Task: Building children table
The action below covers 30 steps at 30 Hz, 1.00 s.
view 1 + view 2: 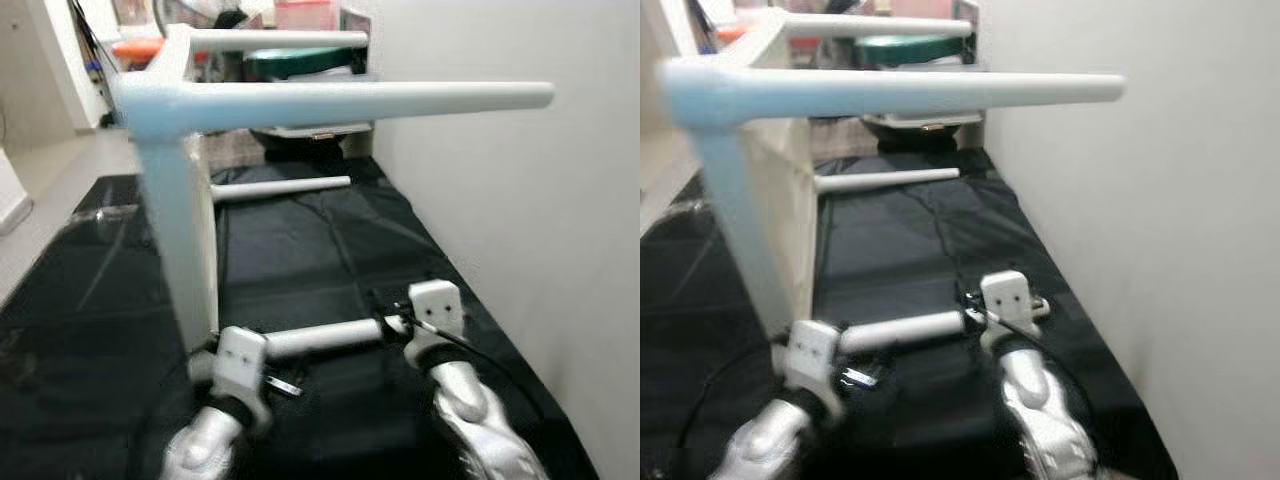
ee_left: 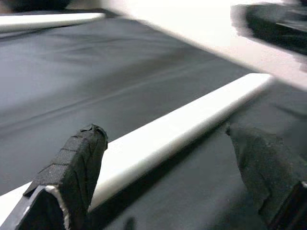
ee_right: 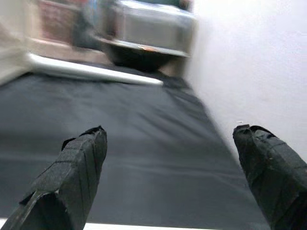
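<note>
Children table (image 1: pixel 180 200) on its side on the black cloth (image 1: pixel 300 240), both tools (image 2: pixel 168 182) (image 3: pixel 168 177) released by its lower leg (image 1: pixel 320 337)

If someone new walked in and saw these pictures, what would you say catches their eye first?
Most striking is the white children's table lying on its side on the black sheet, its legs pointing toward the white wall. Close in front, the left end effector is open by the lowest leg near the tabletop, and the right end effector, also open, is at that leg's free end.
</note>
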{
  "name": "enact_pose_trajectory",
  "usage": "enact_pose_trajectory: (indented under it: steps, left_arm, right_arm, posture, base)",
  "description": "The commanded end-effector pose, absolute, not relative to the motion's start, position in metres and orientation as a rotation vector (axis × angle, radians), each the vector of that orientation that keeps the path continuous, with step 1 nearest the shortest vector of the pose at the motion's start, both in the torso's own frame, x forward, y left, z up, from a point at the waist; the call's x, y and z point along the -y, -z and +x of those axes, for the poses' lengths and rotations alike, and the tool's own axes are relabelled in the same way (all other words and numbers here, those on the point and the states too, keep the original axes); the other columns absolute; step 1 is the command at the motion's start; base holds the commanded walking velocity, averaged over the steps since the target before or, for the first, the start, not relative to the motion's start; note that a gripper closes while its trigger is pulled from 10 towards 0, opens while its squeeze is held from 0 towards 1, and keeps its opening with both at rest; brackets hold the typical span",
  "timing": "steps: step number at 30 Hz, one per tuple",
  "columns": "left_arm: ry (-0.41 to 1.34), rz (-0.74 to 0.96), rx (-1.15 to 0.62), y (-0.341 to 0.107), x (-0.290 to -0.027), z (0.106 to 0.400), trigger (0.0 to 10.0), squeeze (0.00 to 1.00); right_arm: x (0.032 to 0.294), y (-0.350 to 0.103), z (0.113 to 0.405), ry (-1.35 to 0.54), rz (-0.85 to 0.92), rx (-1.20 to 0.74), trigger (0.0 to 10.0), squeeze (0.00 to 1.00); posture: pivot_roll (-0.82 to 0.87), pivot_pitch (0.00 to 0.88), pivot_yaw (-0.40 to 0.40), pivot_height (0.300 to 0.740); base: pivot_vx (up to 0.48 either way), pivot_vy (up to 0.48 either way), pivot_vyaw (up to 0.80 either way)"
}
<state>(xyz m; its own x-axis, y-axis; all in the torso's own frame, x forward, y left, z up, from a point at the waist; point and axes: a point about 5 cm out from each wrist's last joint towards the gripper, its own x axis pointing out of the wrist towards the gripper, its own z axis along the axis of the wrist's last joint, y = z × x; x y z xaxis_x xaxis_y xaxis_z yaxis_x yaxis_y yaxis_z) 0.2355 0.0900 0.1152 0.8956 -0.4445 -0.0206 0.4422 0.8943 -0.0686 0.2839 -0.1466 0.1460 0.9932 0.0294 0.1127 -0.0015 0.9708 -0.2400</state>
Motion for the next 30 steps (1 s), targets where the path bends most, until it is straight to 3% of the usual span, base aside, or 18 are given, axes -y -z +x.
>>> enact_pose_trajectory:
  steps: [1,2,5,10,17,25,30]
  left_arm:
    - [0.428,-0.041,-0.051,-0.112,-0.099,0.235,10.0,0.0]
    - [0.428,-0.04,-0.05,-0.112,-0.099,0.235,10.0,0.0]
    - [0.37,-0.005,0.001,-0.119,-0.103,0.239,10.0,0.0]
    - [0.301,0.009,0.054,-0.128,-0.107,0.248,10.0,0.0]
    - [0.306,0.06,0.109,-0.139,-0.107,0.261,10.0,0.0]
    - [0.302,0.069,0.127,-0.141,-0.108,0.268,10.0,0.0]
    - [0.284,0.078,0.161,-0.149,-0.108,0.282,10.0,0.0]
  right_arm:
    - [0.14,-0.151,0.285,-0.019,-0.236,0.165,10.0,0.0]
    - [0.14,-0.153,0.284,-0.02,-0.231,0.181,10.0,0.0]
    - [0.145,-0.174,0.281,0.038,-0.533,0.335,10.0,0.0]
    - [0.147,-0.192,0.277,0.146,-0.734,0.501,10.0,0.0]
    - [0.153,-0.221,0.276,0.358,-0.835,0.659,10.0,0.0]
    - [0.151,-0.237,0.283,0.419,-0.875,0.729,10.0,0.0]
    - [0.147,-0.259,0.302,0.442,-0.992,0.831,10.0,0.0]
  posture:
    - [0.11,0.0,-0.01,0.74]
    - [0.11,0.0,-0.01,0.74]
    - [0.11,0.0,-0.009,0.74]
    - [0.11,0.0,-0.007,0.74]
    - [0.1,0.0,-0.005,0.74]
    - [0.1,0.0,-0.002,0.74]
    - [0.1,0.0,-0.006,0.74]
  base:
    - [0.0,0.0,0.0]
    - [0.0,0.0,0.0]
    - [0.0,0.0,0.0]
    - [0.0,0.0,0.0]
    - [0.0,0.0,0.0]
    - [0.0,0.0,0.0]
    - [0.0,0.0,0.0]
